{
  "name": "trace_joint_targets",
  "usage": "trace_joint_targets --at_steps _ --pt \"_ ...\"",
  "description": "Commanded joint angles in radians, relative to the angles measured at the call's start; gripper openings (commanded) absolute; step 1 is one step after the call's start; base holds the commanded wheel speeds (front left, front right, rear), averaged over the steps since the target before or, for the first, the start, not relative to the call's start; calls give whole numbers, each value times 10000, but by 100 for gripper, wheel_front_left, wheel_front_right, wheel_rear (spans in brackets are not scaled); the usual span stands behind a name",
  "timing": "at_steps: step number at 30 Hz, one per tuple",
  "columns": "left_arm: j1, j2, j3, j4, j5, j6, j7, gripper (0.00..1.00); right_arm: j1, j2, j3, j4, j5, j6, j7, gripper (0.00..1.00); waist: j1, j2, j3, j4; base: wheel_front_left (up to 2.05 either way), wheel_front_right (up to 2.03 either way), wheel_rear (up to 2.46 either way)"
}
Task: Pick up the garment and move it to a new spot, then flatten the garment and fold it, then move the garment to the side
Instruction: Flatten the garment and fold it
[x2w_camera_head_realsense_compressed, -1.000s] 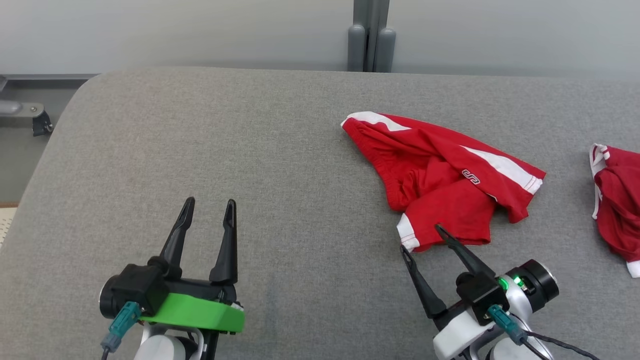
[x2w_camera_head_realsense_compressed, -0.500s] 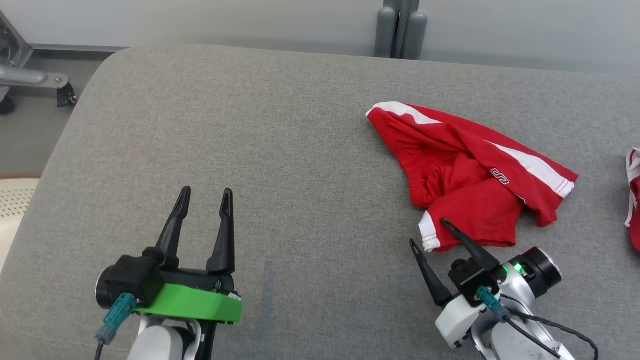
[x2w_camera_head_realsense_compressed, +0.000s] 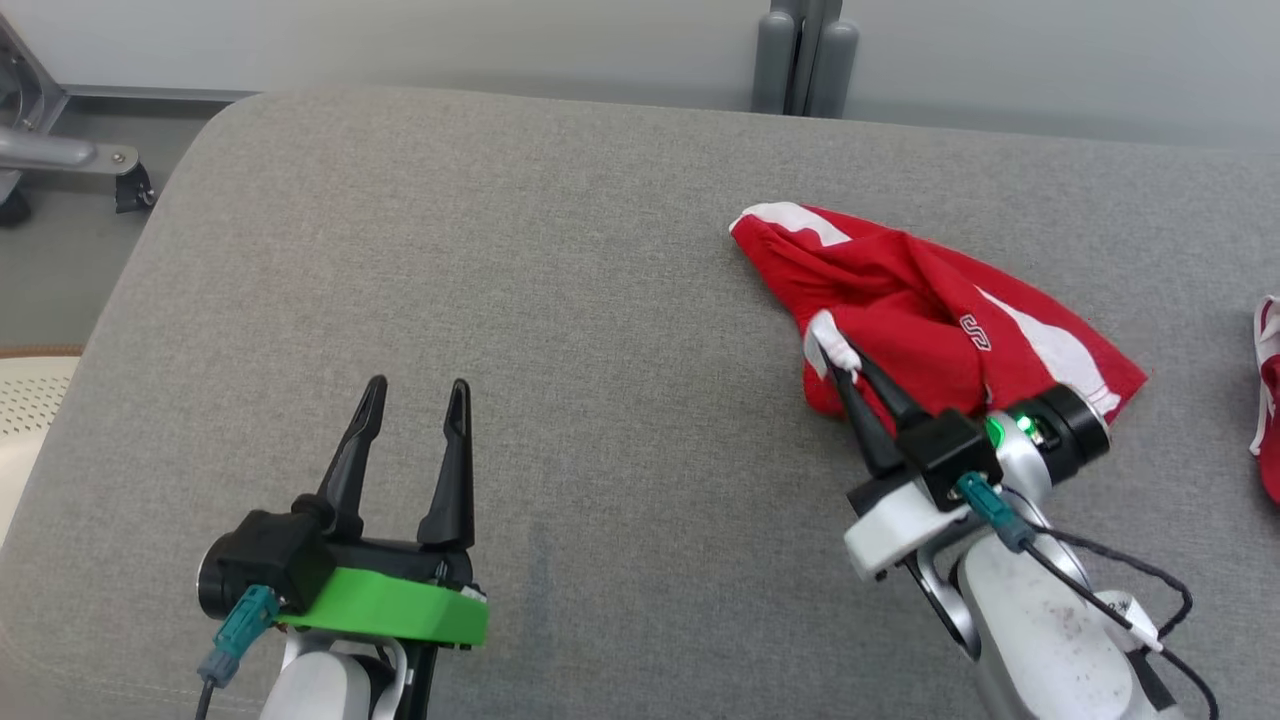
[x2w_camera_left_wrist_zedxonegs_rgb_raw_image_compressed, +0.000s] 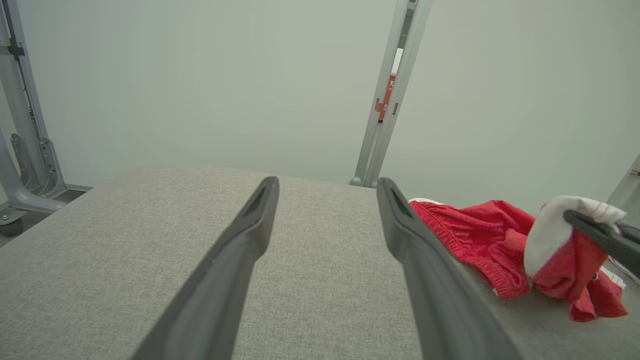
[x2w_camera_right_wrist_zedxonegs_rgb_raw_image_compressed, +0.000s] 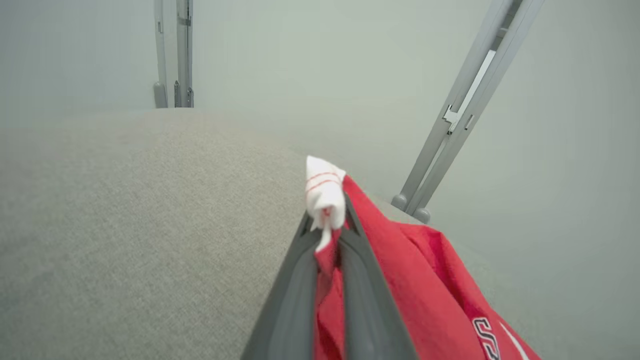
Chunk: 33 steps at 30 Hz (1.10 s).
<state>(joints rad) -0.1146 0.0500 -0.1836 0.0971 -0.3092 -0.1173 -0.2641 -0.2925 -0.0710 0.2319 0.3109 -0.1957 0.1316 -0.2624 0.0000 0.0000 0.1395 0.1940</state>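
Red shorts (x2w_camera_head_realsense_compressed: 900, 290), white-trimmed: bunched on the grey padded table (x2w_camera_head_realsense_compressed: 600, 300), right of centre in the head view.

Lower left of frame: left gripper (x2w_camera_head_realsense_compressed: 417, 387) over bare table, jaws spread wide, nothing between them. The left wrist view shows the same gap (x2w_camera_left_wrist_zedxonegs_rgb_raw_image_compressed: 327, 182), with the shorts (x2w_camera_left_wrist_zedxonegs_rgb_raw_image_compressed: 470, 230) at its right edge.

Lower right of frame: right gripper (x2w_camera_head_realsense_compressed: 838, 352), jaws pressed together, pinching the shorts' white hem (x2w_camera_head_realsense_compressed: 828, 335) at the near-left side of the pile. In the right wrist view, the hem (x2w_camera_right_wrist_zedxonegs_rgb_raw_image_compressed: 324, 192) pokes out past the fingertips, and red cloth (x2w_camera_right_wrist_zedxonegs_rgb_raw_image_compressed: 415, 265) trails down to the right.

Right edge: a second red garment (x2w_camera_head_realsense_compressed: 1268, 400), cut off by the frame, well apart from the shorts.

Top of frame: grey post (x2w_camera_head_realsense_compressed: 803, 55) against a pale wall.
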Motion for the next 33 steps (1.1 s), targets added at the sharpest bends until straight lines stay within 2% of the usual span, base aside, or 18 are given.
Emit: trace_joint_targets --at_steps 1,6,11,13,16,20,29,30,33 --pt "-131 11 5 11 -70 55 1 100 -383 20 200 -295 210 -20 -31 0 0 0 -80 -59 0 0 0" --pt "49 13 88 -3 -19 118 1 100 -1059 -7 784 -1199 918 -20 -32 0 0 0 -233 -248 0 0 0" --pt "252 13 367 -100 -21 105 1 100 -422 -555 872 -1637 1379 -20 -31 0 0 0 -276 -741 0 0 0" --pt "261 11 379 -107 -13 80 1 100 19 -897 536 -1646 1595 -20 10 0 0 0 -257 -963 0 0 0" --pt "207 13 325 -129 -29 52 1 100 780 -1341 -485 -1613 1946 -20 120 0 0 0 -217 -1270 0 0 0" --pt "62 14 243 -134 -27 38 2 100 1530 -1627 -1393 -1442 2258 -20 253 0 0 0 -114 -1613 0 0 0" --pt "-184 14 59 -17 70 -16 3 100 1975 -1427 -2135 130 2501 -20 589 1 0 0 121 -1956 0 0 0" --pt "-188 14 56 3 75 -17 3 100 1941 -1370 -2252 367 2445 -20 677 100 0 0 136 -1983 0 0 0" --pt "-206 14 41 46 94 -28 1 100 1734 -1141 -2500 690 2280 -20 611 100 0 0 145 -2020 0 0 0"
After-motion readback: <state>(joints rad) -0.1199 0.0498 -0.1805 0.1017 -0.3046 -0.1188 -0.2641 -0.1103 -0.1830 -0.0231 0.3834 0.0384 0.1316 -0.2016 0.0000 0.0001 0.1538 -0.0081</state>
